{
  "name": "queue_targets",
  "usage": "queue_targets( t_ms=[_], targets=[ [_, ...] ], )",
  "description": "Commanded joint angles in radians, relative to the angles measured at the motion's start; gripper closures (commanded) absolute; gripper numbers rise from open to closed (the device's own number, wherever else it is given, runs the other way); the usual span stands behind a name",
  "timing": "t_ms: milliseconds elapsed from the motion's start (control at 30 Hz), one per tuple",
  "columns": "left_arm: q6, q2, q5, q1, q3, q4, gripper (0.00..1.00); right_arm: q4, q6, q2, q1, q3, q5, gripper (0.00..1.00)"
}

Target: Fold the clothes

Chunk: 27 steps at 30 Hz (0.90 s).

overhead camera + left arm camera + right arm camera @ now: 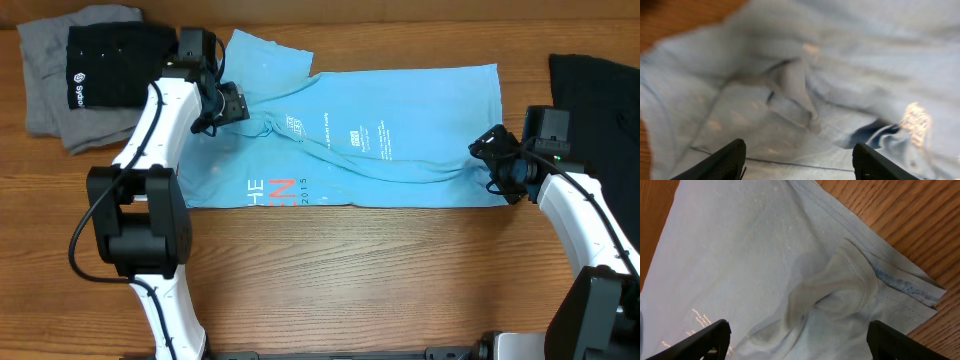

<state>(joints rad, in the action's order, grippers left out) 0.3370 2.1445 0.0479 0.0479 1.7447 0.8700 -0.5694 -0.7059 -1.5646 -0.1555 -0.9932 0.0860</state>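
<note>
One blue T-shirt (400,150), one grey garment (40,95), two black garments (110,65). The left claw (238,104) is part open and the right claw (483,165) gapes wide, both low over the T-shirt.

Looks like a robotics lab: a left arm (160,120) and right arm (578,207) mounted at a wooden table (400,280).

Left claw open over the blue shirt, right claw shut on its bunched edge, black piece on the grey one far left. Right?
Not quite. The right claw is open, its jaws wide apart over the bunched edge of the light blue T-shirt; the right wrist view shows it. The rest holds: left claw open, black garment on the grey garment.
</note>
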Motion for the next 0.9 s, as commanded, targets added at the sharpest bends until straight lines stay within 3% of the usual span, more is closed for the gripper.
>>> queue_targets(
  t_ms=[0, 300, 500, 800, 867],
  targets=[
    [0.018, 0.067, 0.032, 0.002, -0.024, 0.009, 0.29, 0.0, 0.004, -0.002, 0.004, -0.007, -0.015, 0.09],
    [0.014, 0.102, 0.032, 0.002, -0.024, -0.059, 0.34, -0.013, 0.004, -0.003, 0.004, -0.007, -0.015, 0.09],
    [0.014, 0.102, 0.032, 0.002, -0.024, -0.098, 0.46, -0.012, 0.004, -0.003, 0.004, -0.007, -0.015, 0.09],
    [0.015, 0.102, 0.032, 0.002, -0.024, -0.167, 0.75, -0.012, 0.004, -0.003, 0.004, -0.007, -0.019, 0.09],
    [0.015, 0.102, 0.032, 0.002, -0.024, -0.187, 0.77, -0.012, 0.004, -0.003, 0.004, -0.007, -0.019, 0.09]
  ],
)
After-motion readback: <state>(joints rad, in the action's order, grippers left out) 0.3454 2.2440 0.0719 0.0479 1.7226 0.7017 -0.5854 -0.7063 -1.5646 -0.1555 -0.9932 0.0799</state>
